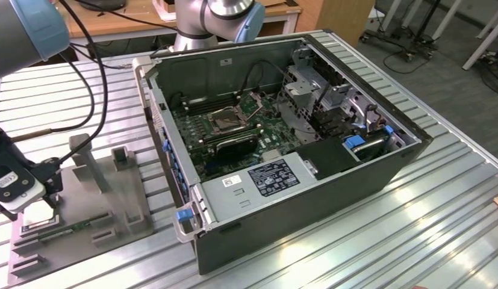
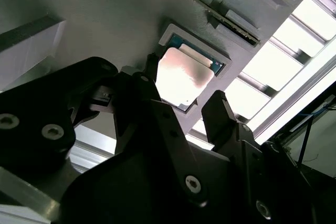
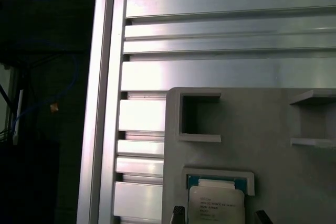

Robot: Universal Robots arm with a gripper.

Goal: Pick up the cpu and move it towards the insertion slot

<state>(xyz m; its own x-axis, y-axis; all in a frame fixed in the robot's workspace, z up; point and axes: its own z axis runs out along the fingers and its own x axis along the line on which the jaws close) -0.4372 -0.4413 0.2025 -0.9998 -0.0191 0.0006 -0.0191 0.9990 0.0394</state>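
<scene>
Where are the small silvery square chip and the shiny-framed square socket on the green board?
Silvery square cpu (image 2: 181, 74): second wrist view, middle of its metal top.
Shiny-framed square insertion slot (image 1: 231, 119): exterior view, its dark centre.

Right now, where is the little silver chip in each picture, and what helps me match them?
Exterior view: the cpu lies at the exterior view's far left, on the grey tray, under the gripper.
Second wrist view: the cpu sits in the tray's square recess, between two black fingers.
First wrist view: the cpu in that recess, a fingertip either side.
Shared landmark: the tray's raised frame around the recess.
</scene>
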